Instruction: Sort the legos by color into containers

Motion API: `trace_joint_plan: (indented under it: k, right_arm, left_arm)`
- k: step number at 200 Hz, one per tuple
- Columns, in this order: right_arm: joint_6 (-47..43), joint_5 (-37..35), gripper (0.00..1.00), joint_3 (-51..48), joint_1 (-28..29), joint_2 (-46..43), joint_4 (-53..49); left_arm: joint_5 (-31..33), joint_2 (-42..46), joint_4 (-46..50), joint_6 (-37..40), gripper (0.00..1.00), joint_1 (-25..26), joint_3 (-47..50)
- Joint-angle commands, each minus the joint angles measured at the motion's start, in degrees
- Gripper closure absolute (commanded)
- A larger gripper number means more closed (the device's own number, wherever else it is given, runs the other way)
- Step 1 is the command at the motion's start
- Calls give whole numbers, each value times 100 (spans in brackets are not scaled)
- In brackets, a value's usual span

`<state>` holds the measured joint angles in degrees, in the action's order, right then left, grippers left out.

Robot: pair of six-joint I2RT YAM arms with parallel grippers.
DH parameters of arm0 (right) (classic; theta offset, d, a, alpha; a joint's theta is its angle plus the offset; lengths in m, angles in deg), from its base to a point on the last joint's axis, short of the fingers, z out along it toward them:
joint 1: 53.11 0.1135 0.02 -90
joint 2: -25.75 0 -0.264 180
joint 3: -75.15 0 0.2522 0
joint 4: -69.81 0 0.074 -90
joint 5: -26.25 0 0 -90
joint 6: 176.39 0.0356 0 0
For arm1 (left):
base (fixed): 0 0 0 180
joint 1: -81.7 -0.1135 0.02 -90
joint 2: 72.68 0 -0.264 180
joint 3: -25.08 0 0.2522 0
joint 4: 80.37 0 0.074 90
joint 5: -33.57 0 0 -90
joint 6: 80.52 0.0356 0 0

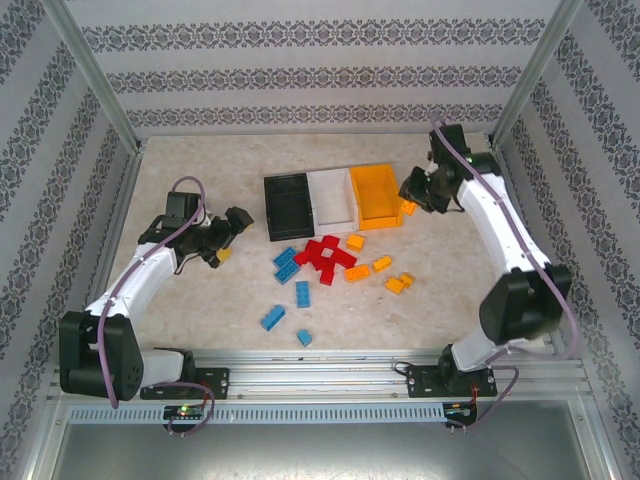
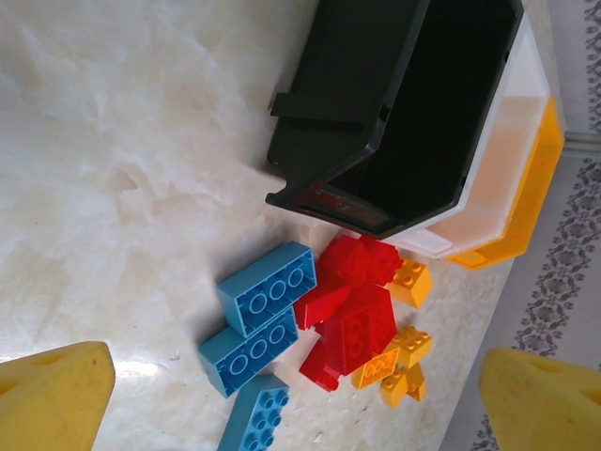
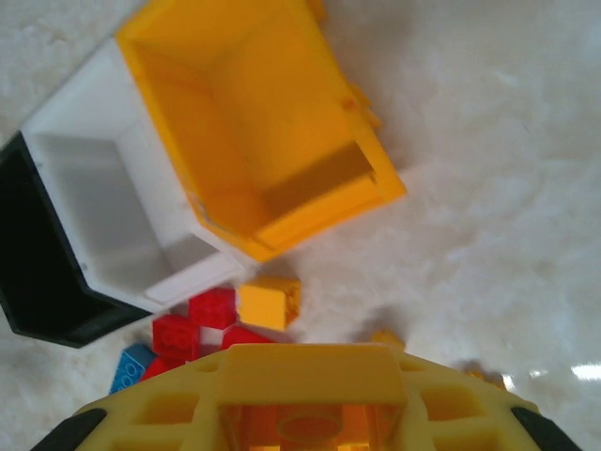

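Small orange-yellow studded plastic brick (image 3: 310, 427) is pinched in closed right gripper (image 1: 416, 192) at 3 o'clock of orange-yellow rectangular plastic bin (image 1: 378, 171), likely next to be released inside; left gripper (image 1: 230, 237) gapes empty.

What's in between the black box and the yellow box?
The white box stands right between the black box and yellow box, all in a row, in the top view.
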<state>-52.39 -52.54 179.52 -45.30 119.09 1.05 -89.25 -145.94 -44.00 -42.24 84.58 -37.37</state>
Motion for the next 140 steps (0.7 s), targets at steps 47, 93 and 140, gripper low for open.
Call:
trace_joint_plan:
  k: [47,93,140]
  right_arm:
    - [-708,42,70,2341,238,2138,-611]
    - [-858,-188,72,3666,377,3188,-1280]
    - [-823,-925,71,4302,754,3669,-1958]
  left_arm:
    - [201,152,767,-380,0,-50,-596]
    - [15,170,806,-280,0,-50,-416]
    - [-600,-537,1064,665,0,-59,-654]
